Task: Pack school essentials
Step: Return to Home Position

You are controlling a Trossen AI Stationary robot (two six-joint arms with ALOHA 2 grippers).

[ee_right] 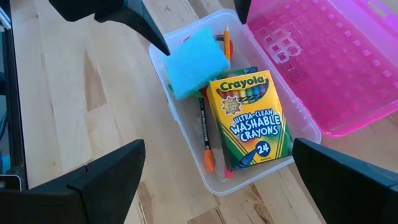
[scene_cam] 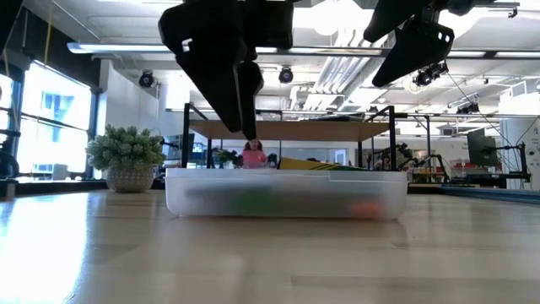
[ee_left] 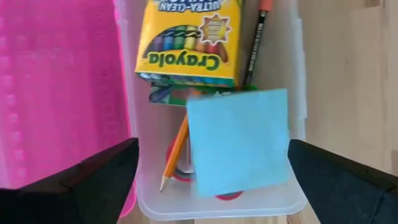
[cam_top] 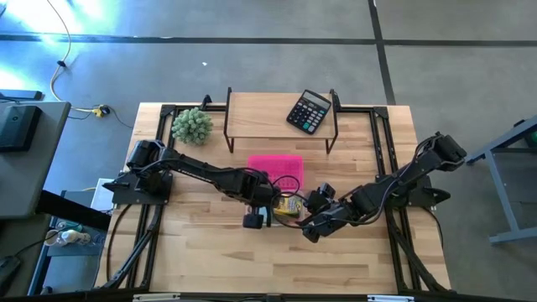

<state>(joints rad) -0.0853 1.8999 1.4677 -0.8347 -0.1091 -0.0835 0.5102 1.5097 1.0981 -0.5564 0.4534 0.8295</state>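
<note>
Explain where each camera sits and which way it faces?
High view: above the table, looking straight down; both arms show whole, left gripper and right gripper mid-table.
Low view: table-top height, looking level at the supply box; both grippers hang from above.
Left wrist view: on the left arm, looking down into the box past its open fingers.
Right wrist view: on the right arm, likewise, past its own fingers.
Both wrist views share the blue note pad and crayon box.

The clear rectangular box [ee_right: 210, 179] and pink lid [ee_right: 329, 68] are moulded in smooth translucent plastic; the counter [ee_right: 93, 93] is surfaced in matt wood.
</note>
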